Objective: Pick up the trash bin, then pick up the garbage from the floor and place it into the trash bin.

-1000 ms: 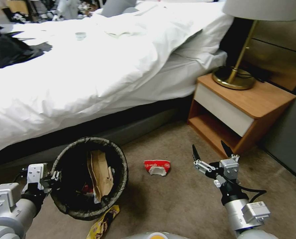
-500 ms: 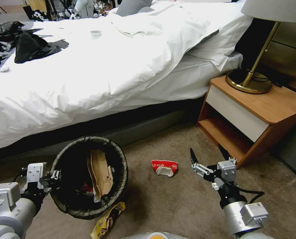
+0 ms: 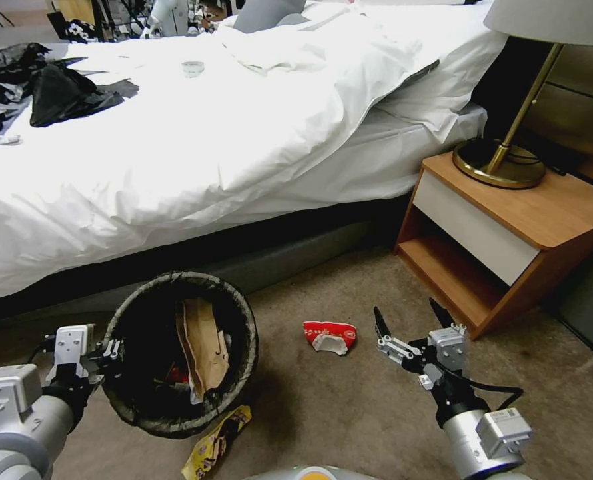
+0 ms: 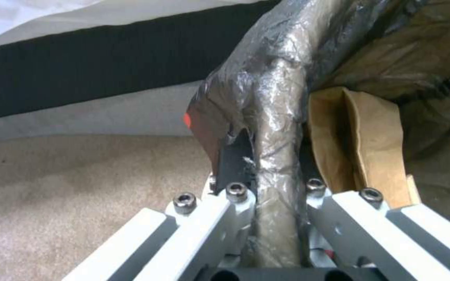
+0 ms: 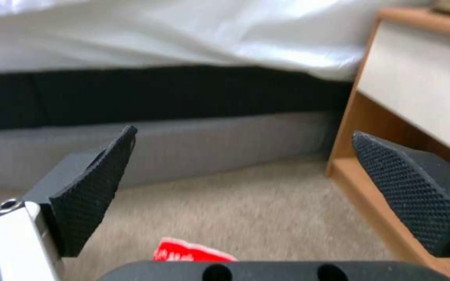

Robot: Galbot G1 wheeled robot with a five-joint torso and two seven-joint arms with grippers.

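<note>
While held off the floor: scene logged below.
Left gripper (image 3: 110, 351): clamped on crinkled liner rim of round trash bin (image 3: 240, 313).
Right gripper (image 3: 410, 315): spread wide, nothing held, textured pads (image 5: 92, 187).
Red-and-white wrapper (image 3: 329, 335): crumpled on carpet (image 3: 350, 407), between bin and right gripper.

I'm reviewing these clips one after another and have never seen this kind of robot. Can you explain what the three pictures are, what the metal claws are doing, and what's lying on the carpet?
This is a wheeled robot with two arms, each ending in a two-fingered gripper. One picture comes from a camera on its head, looking down at a bedroom floor beside a bed and a nightstand. The other two come from cameras on its wrists.

The left gripper is shut on the rim of the trash bin, a round bin with a dark liner; the left wrist view shows the rim pinched between the fingers. A tan paper bag is already inside.

The right gripper is open, just right of a red-and-white wrapper on the carpet, not touching it. A yellow snack packet lies by the near side of the bin.
</note>
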